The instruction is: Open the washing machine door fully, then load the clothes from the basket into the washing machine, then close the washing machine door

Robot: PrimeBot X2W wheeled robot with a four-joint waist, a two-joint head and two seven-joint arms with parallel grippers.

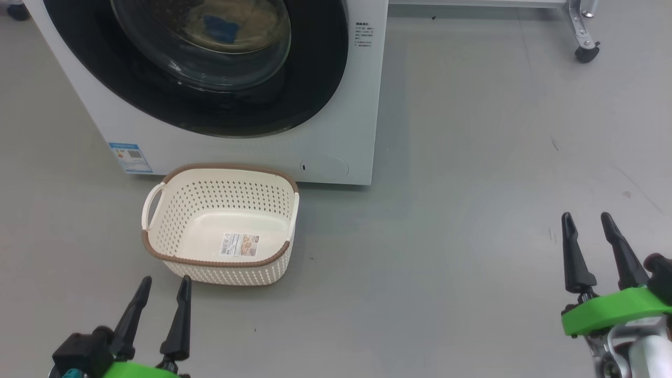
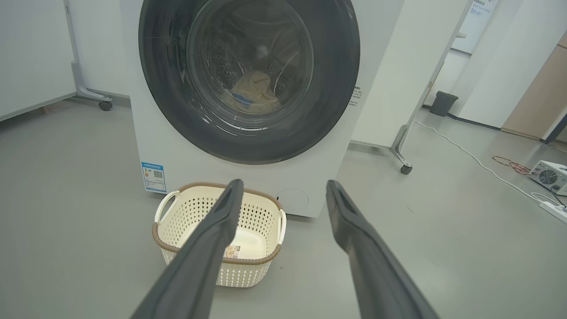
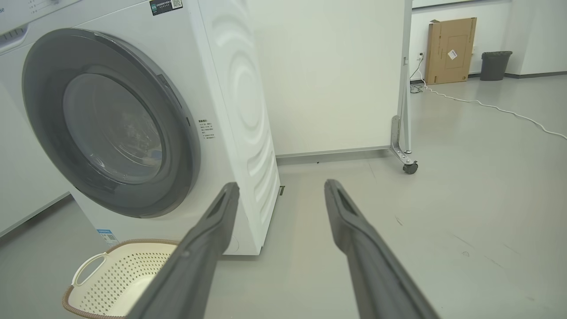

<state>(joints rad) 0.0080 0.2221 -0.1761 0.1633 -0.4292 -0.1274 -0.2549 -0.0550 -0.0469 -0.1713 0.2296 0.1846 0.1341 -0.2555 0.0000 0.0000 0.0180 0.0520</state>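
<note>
The white washing machine (image 1: 336, 105) (image 2: 177, 146) (image 3: 234, 88) stands ahead with its round black-rimmed door (image 1: 157, 89) (image 2: 168, 88) (image 3: 48, 88) lying flush against the front. Through the glass I see the pale cream clothes (image 1: 247, 21) (image 2: 257, 91) with a blue patch inside the drum. In front of the machine sits the cream perforated basket (image 1: 168, 252) (image 2: 177, 230) (image 3: 110, 274), holding nothing but a label on its bottom. My left gripper (image 1: 165, 282) (image 2: 283, 186) is open just before the basket's near rim. My right gripper (image 1: 586, 217) (image 3: 281, 186) is open over bare floor, far right of the basket.
A white partition on castor wheels (image 2: 405, 168) (image 3: 409, 167) stands to the right of the machine. A cable (image 3: 509, 110), a power strip (image 2: 551, 206), a grey box (image 2: 549, 176), a dark bin (image 3: 496, 65) and a cardboard carton (image 3: 449, 48) lie further right.
</note>
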